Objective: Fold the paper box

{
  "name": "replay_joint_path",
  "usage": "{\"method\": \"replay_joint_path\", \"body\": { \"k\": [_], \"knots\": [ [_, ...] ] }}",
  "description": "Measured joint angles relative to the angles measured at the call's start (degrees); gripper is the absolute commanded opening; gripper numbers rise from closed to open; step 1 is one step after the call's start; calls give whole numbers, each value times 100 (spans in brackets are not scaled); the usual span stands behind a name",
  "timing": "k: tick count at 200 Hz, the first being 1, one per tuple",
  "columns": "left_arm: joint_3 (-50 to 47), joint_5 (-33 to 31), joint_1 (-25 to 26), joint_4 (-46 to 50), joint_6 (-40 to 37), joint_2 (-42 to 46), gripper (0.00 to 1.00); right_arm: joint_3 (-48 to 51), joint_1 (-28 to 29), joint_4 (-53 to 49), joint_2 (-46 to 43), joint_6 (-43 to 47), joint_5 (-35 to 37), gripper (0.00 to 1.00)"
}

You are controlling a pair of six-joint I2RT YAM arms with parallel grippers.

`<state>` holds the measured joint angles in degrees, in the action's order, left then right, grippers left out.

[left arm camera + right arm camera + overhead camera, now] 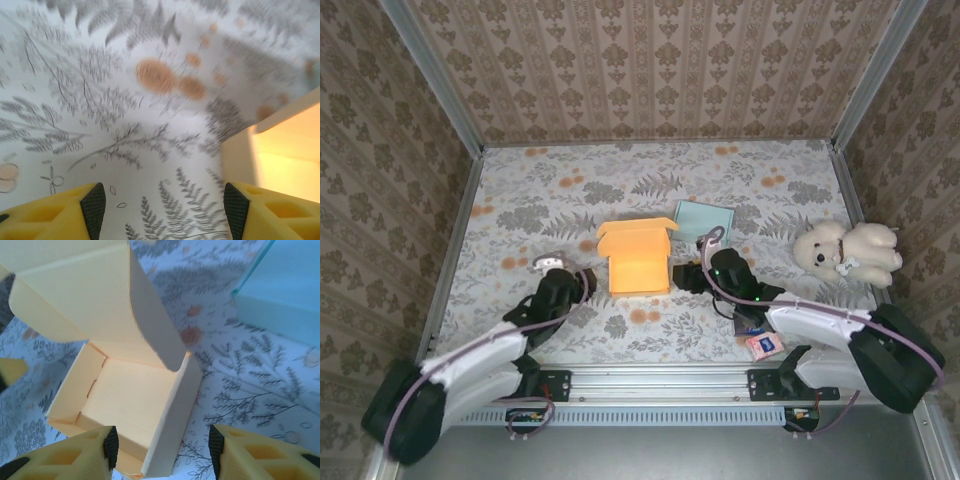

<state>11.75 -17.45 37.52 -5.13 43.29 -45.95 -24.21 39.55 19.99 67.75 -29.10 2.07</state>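
Observation:
The orange paper box (640, 265) stands in the middle of the table with its top open and its lid flap (100, 295) raised on the far side. My right gripper (684, 274) is at the box's right side, open. In the right wrist view its fingers straddle the box's right wall (172, 430), one pad over the box's inside and one outside, with gaps on both sides. My left gripper (586, 281) hovers just left of the box, open and with nothing in it. In the left wrist view the box's corner (270, 155) lies past the right finger.
A pale teal box (705, 217) lies just behind and to the right of the orange one, also seen as a teal block (285, 285). A white plush dog (848, 250) sits at the right. A small pink card (763, 345) lies near the right arm's base. Patterned walls enclose the table.

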Motion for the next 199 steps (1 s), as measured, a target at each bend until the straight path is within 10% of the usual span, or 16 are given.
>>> {"method": "replay_joint_path", "body": {
  "k": [70, 199],
  "knots": [
    [0, -315, -7, 2146, -179, 3333, 69, 22, 0, -699, -1342, 245, 662, 52],
    [619, 389, -98, 533, -968, 116, 62, -422, -175, -632, -79, 673, 649, 52]
  ]
}}
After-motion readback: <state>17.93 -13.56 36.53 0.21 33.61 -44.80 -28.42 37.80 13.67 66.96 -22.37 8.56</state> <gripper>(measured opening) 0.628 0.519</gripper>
